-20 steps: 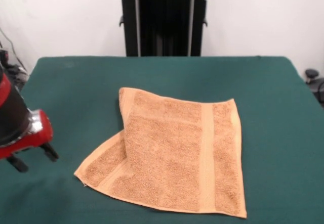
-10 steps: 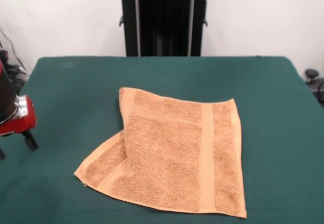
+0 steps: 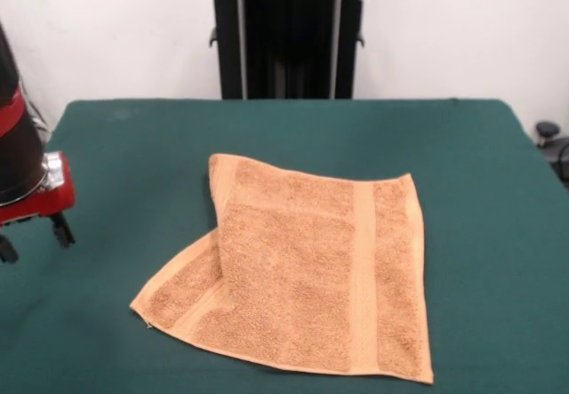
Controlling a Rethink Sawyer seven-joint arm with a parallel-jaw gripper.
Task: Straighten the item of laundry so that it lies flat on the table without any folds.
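towel [image 3: 302, 274]: left flap folded over (not flat) | gripper [image 3: 34, 238]: fingers spread, empty, well left of towel | table [image 3: 133, 145]: flap needs unfolding

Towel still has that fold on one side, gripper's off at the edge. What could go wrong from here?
1. The towel is doubled over along its left side; a pinch there may catch both layers and drag the towel across the table rather than open it.
2. The gripper hangs off to the left, with nothing in it; approaching low could push the folded flap and add wrinkles.
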